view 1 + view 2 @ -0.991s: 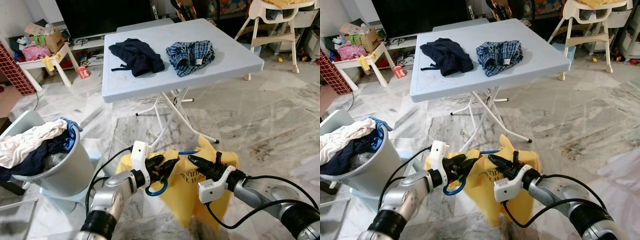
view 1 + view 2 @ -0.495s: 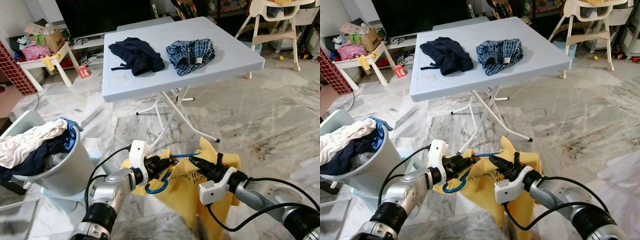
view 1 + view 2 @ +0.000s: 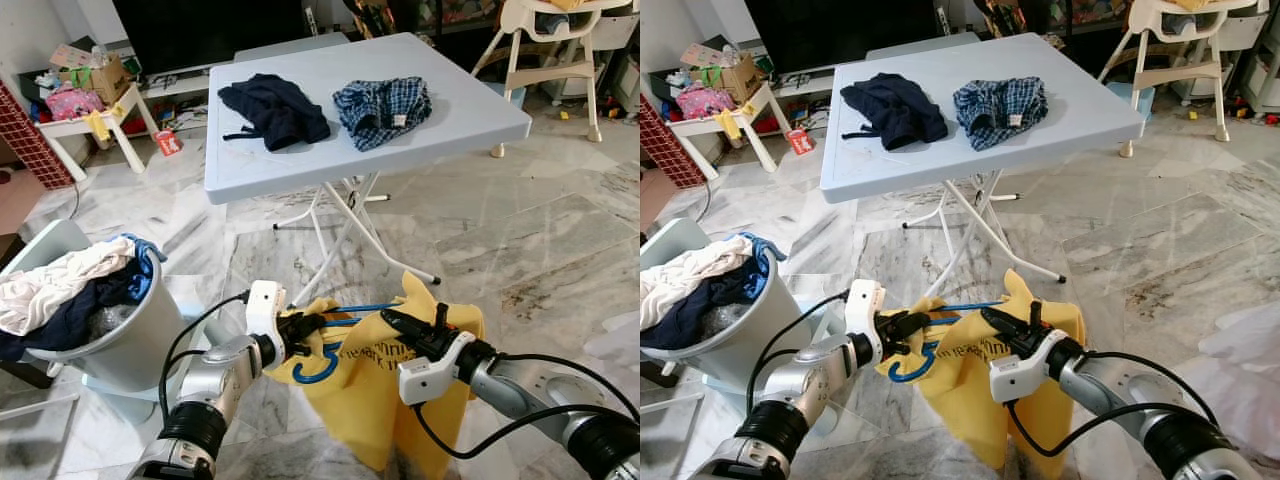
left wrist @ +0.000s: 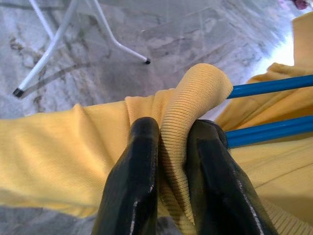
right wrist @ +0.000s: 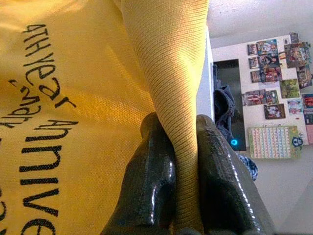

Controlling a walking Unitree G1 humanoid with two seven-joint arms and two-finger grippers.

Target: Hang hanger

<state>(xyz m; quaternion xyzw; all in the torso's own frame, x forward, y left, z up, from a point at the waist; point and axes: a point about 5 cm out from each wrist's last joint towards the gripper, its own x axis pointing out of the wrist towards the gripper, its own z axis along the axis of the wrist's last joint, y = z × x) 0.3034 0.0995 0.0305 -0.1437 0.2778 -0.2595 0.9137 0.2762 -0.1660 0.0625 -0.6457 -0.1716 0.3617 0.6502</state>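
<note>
Yellow shirt (image 3: 370, 385) held up between both arms low in front of the robot, above the marble floor (image 3: 560, 230), with a blue hanger (image 3: 318, 365) threaded into it. Left gripper (image 3: 302, 326) is closed on a fold of the shirt's ribbed collar; the wrist view shows the ribbed fabric (image 4: 190, 112) pinched tight between the two black fingers (image 4: 134, 181), with the hanger's two blue bars running just beside the fingertips. The hanger's hook curls below the left gripper, hanging free. Right gripper (image 3: 400, 325) is likewise clamped on a ribbed edge of the same shirt (black printed lettering on the cloth just beside the fingers), fingers (image 5: 151, 171) pressed against the fabric with no gap. The shirt drapes down from both grips, its lower hem near the floor. Ahead stands a light blue folding table (image 3: 300, 170), its white crossed legs close behind the shirt, carrying a dark navy garment (image 3: 275, 108) and a plaid garment (image 3: 382, 105), well apart from the grippers. To the robot's left, a grey laundry basket (image 3: 130, 340) full of clothes sits near the left arm. Open floor lies to the right.
</note>
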